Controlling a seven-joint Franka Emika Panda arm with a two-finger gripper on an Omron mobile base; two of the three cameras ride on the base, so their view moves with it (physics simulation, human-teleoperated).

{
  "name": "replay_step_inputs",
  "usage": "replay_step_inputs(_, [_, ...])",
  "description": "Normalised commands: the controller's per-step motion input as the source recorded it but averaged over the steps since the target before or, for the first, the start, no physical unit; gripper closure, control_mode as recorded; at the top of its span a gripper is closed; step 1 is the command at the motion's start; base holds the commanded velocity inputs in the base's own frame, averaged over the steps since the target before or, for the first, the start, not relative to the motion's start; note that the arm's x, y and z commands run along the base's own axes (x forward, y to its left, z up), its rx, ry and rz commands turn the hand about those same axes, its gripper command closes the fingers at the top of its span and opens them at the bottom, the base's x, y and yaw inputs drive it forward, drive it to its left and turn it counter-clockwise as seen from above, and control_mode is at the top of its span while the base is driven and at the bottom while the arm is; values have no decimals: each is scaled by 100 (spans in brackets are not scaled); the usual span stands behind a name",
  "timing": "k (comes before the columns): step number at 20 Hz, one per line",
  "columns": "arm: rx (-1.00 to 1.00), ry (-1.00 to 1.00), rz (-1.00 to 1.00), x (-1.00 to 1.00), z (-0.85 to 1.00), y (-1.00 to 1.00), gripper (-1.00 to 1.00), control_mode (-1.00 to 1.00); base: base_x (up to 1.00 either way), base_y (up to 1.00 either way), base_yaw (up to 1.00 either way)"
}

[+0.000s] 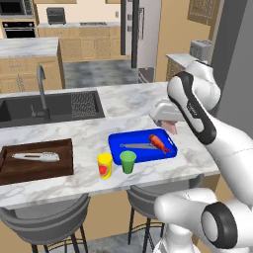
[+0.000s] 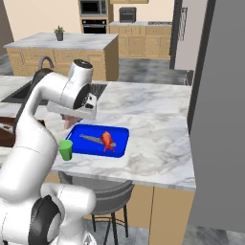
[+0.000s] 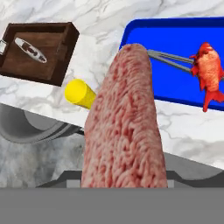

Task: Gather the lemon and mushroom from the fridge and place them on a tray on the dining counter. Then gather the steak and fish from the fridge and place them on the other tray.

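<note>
Steak (image 3: pixel 124 122) in closed pincer (image 1: pixel 170 126) above blue tray (image 1: pixel 143 147); fish (image 1: pixel 159 142) inside

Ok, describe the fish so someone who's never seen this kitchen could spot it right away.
Find the long marble counter with the dark sink. Near its front edge lies a bright blue tray, beside a green cup and a yellow cup. The fish is the small orange-red thing on that tray, next to grey tongs.
</note>
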Motion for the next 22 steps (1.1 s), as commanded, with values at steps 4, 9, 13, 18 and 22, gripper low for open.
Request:
replay_step_inputs(4, [-14, 2, 25, 86, -55, 0, 100, -100, 0, 0, 0])
replay_step_inputs(9, [-11, -8, 28, 47, -62, 3, 100, -100, 0, 0, 0])
replay_step_inputs(13, [-4, -20, 14, 22, -43, 14, 100, -100, 0, 0, 0])
replay_step_inputs(18, [0, -19, 6, 14, -53, 12, 100, -100, 0, 0, 0])
replay_step_inputs(22, [-1, -14, 4, 26, -52, 1, 100, -100, 0, 0, 0])
